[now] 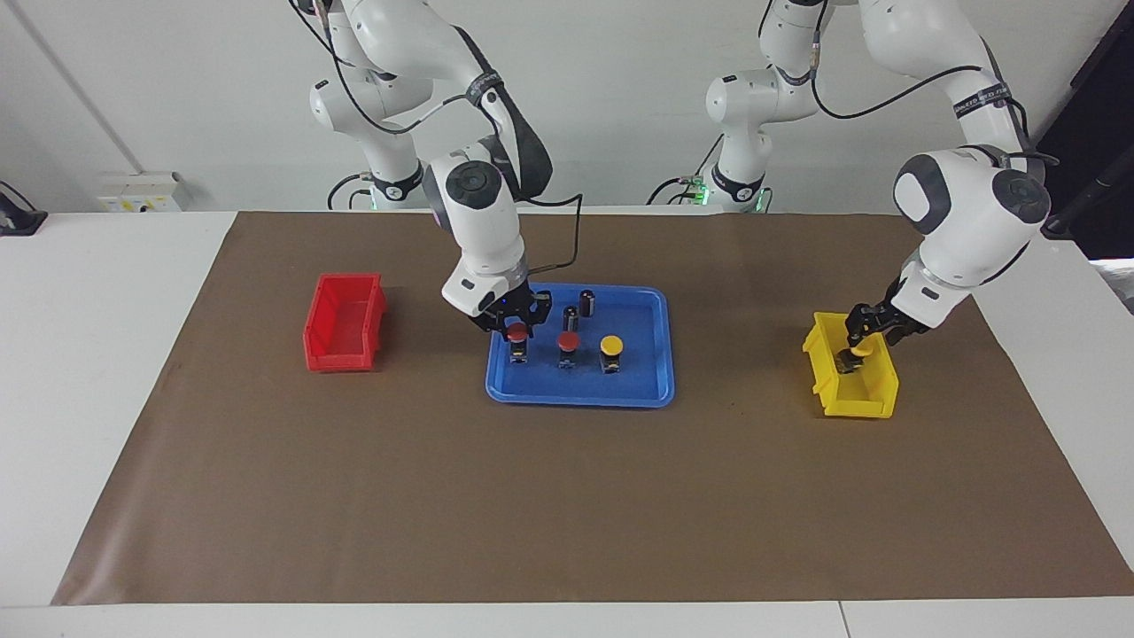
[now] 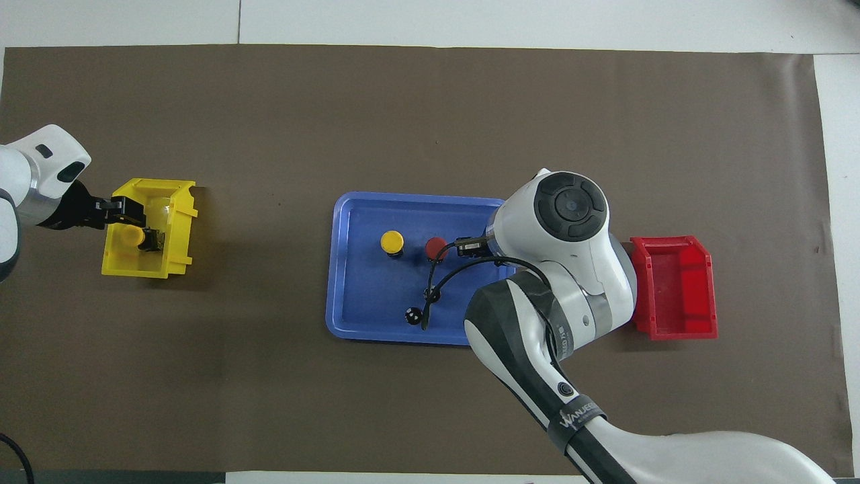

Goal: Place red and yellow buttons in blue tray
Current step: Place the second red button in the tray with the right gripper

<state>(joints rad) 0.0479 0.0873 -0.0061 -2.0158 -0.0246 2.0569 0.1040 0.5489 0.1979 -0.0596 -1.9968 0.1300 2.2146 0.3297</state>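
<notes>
While the right claw point(image 1: 516, 326) sits closed on 1 red button point(image 1: 517, 333) to seat it in the blue tray point(image 1: 642, 390) beside 2 others, the left claw point(image 1: 858, 352) reaches for a yellow button point(image 2: 131, 236) inside the yellow bin point(image 1: 873, 403).

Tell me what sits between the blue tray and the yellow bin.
Nothing: only bare brown mat between blue tray and yellow bin, shown in both views.

Both arms: glossy white rounded shells, dark grey round joint caps. Black grippers: right gripper point(image 1: 516, 330), left gripper point(image 1: 858, 347). Black cables loop along the links above each gripper. Black band with white lettering on each forearm.
</notes>
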